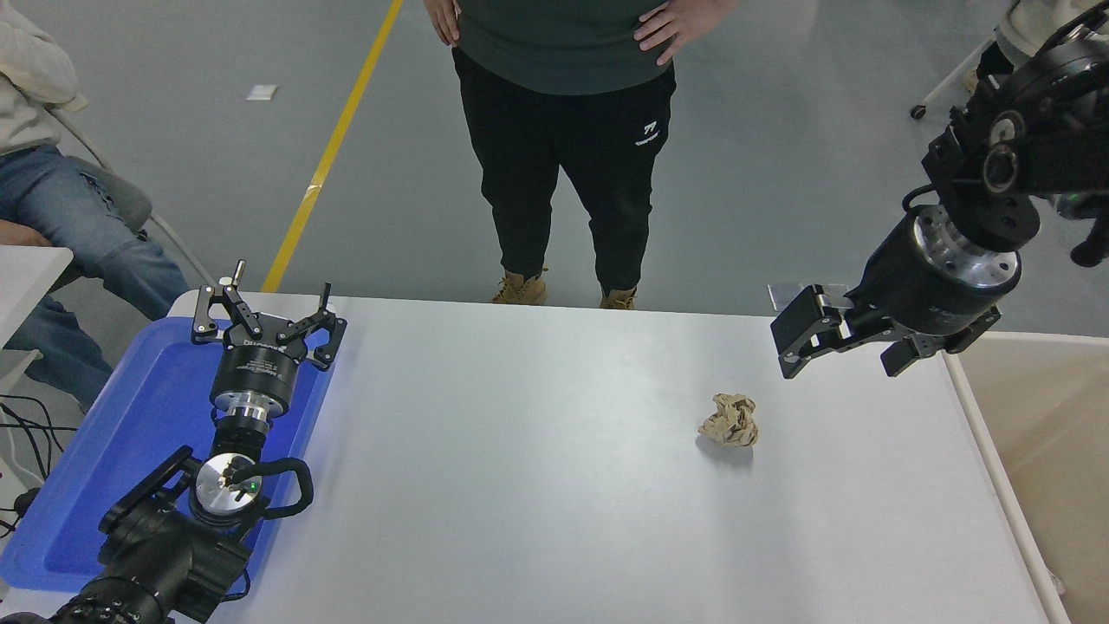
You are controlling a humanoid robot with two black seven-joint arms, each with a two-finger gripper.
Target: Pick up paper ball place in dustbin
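At the lower left of the frame the left gripper (264, 312) is parked over the blue tray (104, 468), its fingers spread wide and holding nothing; along the lower right edge runs the white rim of the dustbin (996, 472), its beige inside filling the right margin, with nothing seen in the part that shows. Right of centre, on the bare white table (520, 485), lies the paper ball (730, 420), a creased tan wad resting free with a small shadow beneath; it is clear of both grippers and well apart from the bin. It is likely very light and soft, so it should crush a little under the pads rather than slip; the creases give purchase; a hold across its widest middle from above looks safest, since a pinch on a loose outer fold might tear or unroll it. Above and to its right hangs the right gripper (845, 340), fingers parted, empty. At the top of the frame a person (563, 130) stands beyond the table's far edge; another person (61, 199) sits at the upper left.
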